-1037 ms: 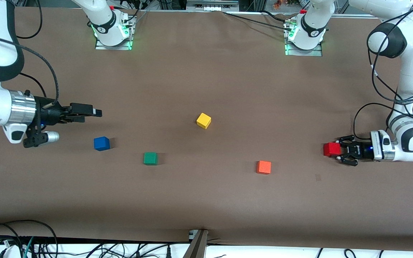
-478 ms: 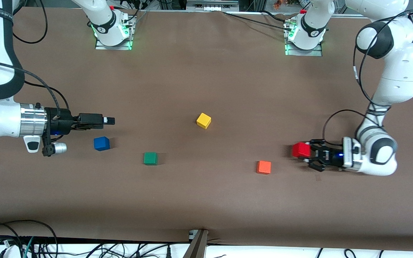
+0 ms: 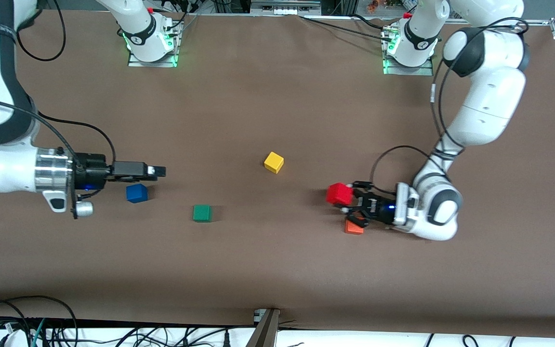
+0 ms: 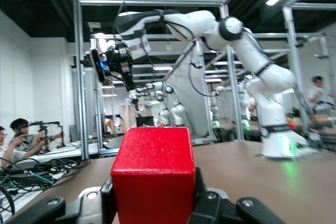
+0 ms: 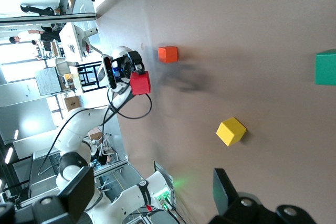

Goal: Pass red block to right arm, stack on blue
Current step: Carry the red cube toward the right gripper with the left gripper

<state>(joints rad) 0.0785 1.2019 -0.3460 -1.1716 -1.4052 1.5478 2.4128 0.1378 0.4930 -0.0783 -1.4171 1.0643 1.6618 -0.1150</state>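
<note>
Left gripper [image 3: 350, 203] was clamped on the red block [image 3: 339, 193], carried above the orange cube [image 3: 353, 226]; right gripper [image 3: 154, 170] hung apart high over the blue cube [image 3: 136, 193]; block looked rigid, light, so take its free flat faces.

brown table [image 3: 277, 96], blue [image 3: 136, 193], green cube [image 3: 202, 213], yellow cube [image 3: 273, 162], orange cube [image 3: 353, 228]

Front view: high above the brown surface [image 3: 277, 270], facing both arm bases. Left wrist view: very close behind the red block [image 4: 153, 174], looking level across at the right arm [image 4: 157, 24]. Right wrist view: farther off, sharing red block and yellow cube [image 5: 231, 131].
</note>
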